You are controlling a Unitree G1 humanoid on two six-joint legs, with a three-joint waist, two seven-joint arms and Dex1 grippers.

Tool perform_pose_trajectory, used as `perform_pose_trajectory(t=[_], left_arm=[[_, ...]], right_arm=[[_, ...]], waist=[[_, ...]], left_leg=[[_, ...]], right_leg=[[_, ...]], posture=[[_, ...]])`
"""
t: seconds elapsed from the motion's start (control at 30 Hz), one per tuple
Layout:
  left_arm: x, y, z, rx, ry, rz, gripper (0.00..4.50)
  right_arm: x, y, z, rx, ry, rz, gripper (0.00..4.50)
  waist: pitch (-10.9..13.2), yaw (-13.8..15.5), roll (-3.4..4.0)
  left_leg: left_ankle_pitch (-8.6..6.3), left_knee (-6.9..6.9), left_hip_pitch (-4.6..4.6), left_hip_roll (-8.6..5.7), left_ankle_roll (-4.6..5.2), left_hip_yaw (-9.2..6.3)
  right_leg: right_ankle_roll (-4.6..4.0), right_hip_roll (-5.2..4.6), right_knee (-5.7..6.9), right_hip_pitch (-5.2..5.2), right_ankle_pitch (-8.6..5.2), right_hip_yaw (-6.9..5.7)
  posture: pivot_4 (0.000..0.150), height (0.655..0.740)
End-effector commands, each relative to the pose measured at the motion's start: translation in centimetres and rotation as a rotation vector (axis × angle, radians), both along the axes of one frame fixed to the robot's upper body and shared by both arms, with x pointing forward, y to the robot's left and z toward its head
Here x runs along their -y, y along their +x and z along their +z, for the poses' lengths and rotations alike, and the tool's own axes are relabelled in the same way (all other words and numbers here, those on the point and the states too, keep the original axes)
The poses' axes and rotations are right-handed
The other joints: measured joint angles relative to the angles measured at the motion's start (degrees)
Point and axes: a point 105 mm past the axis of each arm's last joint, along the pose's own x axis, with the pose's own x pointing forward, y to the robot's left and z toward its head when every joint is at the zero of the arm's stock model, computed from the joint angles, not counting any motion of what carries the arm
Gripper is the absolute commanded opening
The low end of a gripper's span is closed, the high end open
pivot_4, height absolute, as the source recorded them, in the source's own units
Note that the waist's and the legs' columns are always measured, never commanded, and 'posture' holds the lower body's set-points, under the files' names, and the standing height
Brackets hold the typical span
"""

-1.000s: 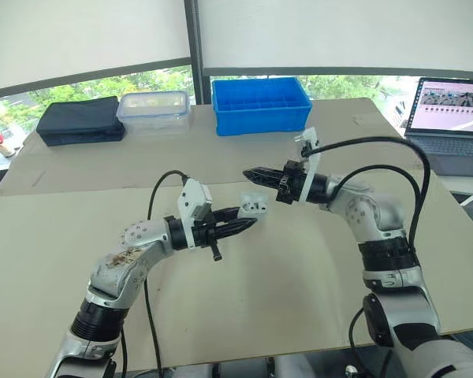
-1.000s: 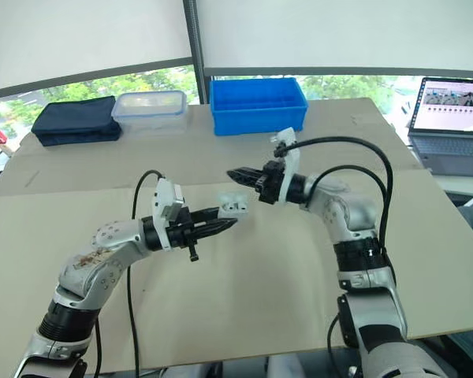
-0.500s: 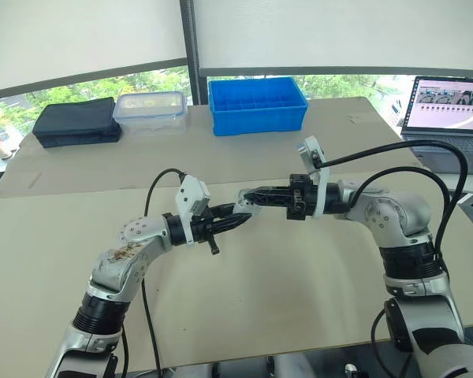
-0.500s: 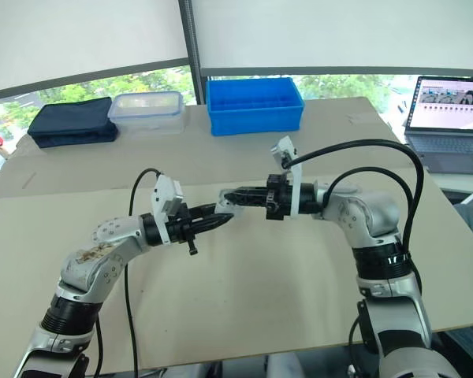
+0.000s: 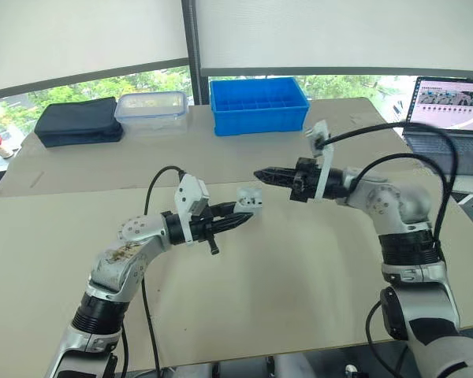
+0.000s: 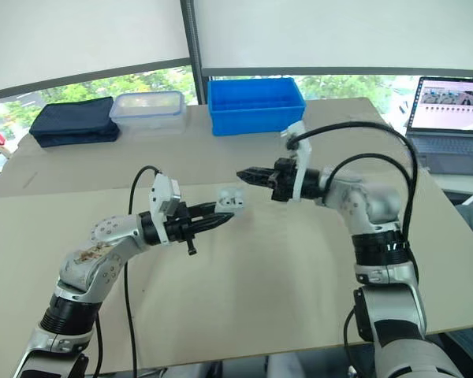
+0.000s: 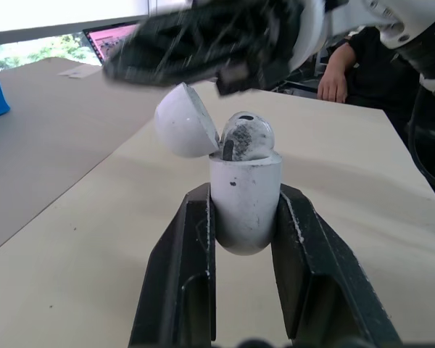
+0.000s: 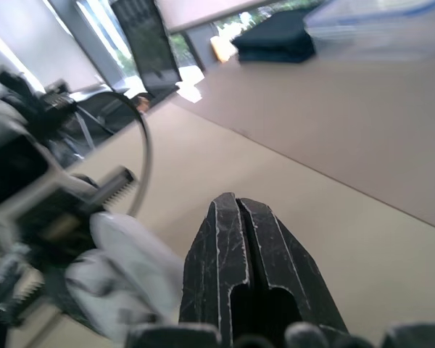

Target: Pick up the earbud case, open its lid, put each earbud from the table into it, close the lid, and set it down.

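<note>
Earbud case (image 7: 244,192) — lid (image 7: 185,130) open — in left claw (image 5: 247,217)

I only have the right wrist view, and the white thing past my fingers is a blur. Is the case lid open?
Observer: Yes. The left wrist view shows the lid tipped open on the case, clamped in the left gripper.
Operator: Anything inside?
Observer: Both earbuds sit in the case's mouth.
Operator: Am I touching it?
Observer: No. From the head, the right gripper is shut, with a gap between it and the case.
</note>
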Motion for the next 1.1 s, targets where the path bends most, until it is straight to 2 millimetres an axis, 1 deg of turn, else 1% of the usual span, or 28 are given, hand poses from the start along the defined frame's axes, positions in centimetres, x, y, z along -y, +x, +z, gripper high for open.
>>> perform_pose_trajectory(t=[0.03,0.1,0.17,0.23,0.4,0.43,0.6,0.7,0.77,0.87,0.9,0.97,1.03,1.1], left_arm=[[0.6,-0.8,1.2,0.061,-0.017,-0.035,0.55],[0.7,-0.6,1.2,0.062,-0.018,-0.026,0.55],[0.6,-0.5,0.8,0.05,-0.014,-0.019,0.55],[0.5,-0.5,0.6,0.042,-0.011,-0.015,0.55],[0.3,-0.3,0.4,0.04,-0.015,0.005,0.55],[0.4,-0.2,0.6,0.039,-0.025,0.006,0.55],[0.6,-0.2,1.3,0.023,-0.068,0.01,0.55],[0.5,0.0,1.5,0.011,-0.092,0.021,0.55],[0.5,0.0,1.6,-0.004,-0.101,0.022,0.55],[0.3,0.0,1.5,-0.059,-0.125,0.03,0.55],[0.2,0.0,1.5,-0.074,-0.135,0.037,0.55],[0.0,0.1,1.2,-0.157,-0.175,0.075,0.55],[-0.3,0.6,0.0,-0.281,-0.193,0.147,0.55],[-0.3,0.4,-1.2,-0.391,-0.193,0.175,0.55]], right_arm=[[-0.4,-0.3,-0.1,0.041,-0.034,0.035,0.06],[-0.8,-0.8,0.2,0.027,-0.009,0.074,0.06],[-1.3,-2.0,1.7,-0.019,0.095,0.152,0.06],[-1.4,-2.9,2.4,-0.048,0.137,0.199,0.06],[-1.1,-3.9,1.9,-0.081,0.114,0.239,0.06],[-1.2,-4.0,1.5,-0.077,0.09,0.241,0.06],[-1.3,-4.4,-0.2,-0.002,-0.023,0.23,0.06],[-1.4,-4.1,-1.2,0.036,-0.068,0.191,0.06],[-1.3,-3.8,-1.1,0.066,-0.059,0.161,0.06],[-0.5,-3.0,0.3,0.126,0.024,0.09,0.06],[0.0,-2.7,0.7,0.138,0.041,0.069,0.32],[1.2,-2.8,1.1,0.141,0.073,0.05,0.92],[2.2,-3.4,1.1,0.163,0.063,0.055,1.61],[2.9,-4.2,0.3,0.217,-0.02,0.082,2.31]], waist=[[0.0,0.01,0.0],[0.0,0.01,0.0],[0.0,0.02,0.0],[0.0,0.02,0.0],[0.0,0.06,0.0],[0.0,0.07,0.0],[0.0,0.06,0.0],[0.0,0.04,0.0],[0.0,0.04,0.0],[0.0,-0.01,0.0],[0.0,0.02,0.0],[0.0,0.16,0.0],[0.0,0.57,0.0],[0.0,0.73,0.0]], left_leg=[[0.01,0.0,-0.01,0.0,-0.01,0.0],[0.01,0.01,-0.02,0.0,-0.01,0.0],[0.0,0.01,-0.02,0.0,-0.01,0.0],[-0.02,0.01,-0.02,0.01,0.03,-0.02],[-0.06,0.01,-0.02,0.01,0.1,-0.04],[-0.06,0.02,-0.02,0.0,0.1,-0.04],[-0.06,0.02,-0.02,0.0,0.1,-0.03],[-0.05,0.02,-0.02,0.0,0.09,-0.03],[-0.04,0.03,-0.01,0.01,0.06,-0.03],[-0.04,0.02,-0.01,0.01,0.06,-0.03],[-0.03,0.02,-0.01,0.01,0.06,-0.04],[-0.02,0.03,-0.02,0.01,0.04,-0.04],[-0.02,0.04,-0.02,0.0,0.04,-0.07],[-0.04,0.08,-0.02,-0.01,0.07,-0.07]], right_leg=[[0.0,0.0,0.0,0.0,0.0,0.0],[0.0,0.0,0.0,0.0,0.0,0.0],[0.0,-0.01,-0.01,0.0,0.0,0.0],[0.0,0.0,-0.02,0.0,0.0,0.0],[0.0,0.0,-0.02,0.01,0.0,-0.01],[0.0,0.0,-0.02,0.01,0.0,-0.01],[0.0,0.0,-0.02,0.01,0.0,-0.02],[0.01,0.01,-0.02,0.0,0.0,-0.02],[0.0,0.01,-0.02,0.0,0.0,-0.01],[0.0,0.01,-0.02,0.0,0.0,-0.01],[0.0,0.01,-0.02,0.0,0.0,-0.01],[0.0,0.0,-0.02,0.0,0.0,-0.01],[0.01,-0.02,-0.02,0.02,0.0,-0.03],[0.02,-0.03,-0.03,0.07,0.01,-0.03]], posture=[[0.15,0.74],[0.15,0.74],[0.15,0.74],[0.15,0.74],[0.15,0.74],[0.15,0.74],[0.15,0.74],[0.15,0.74],[0.15,0.74],[0.15,0.74],[0.15,0.74],[0.15,0.74],[0.15,0.74],[0.15,0.74]])
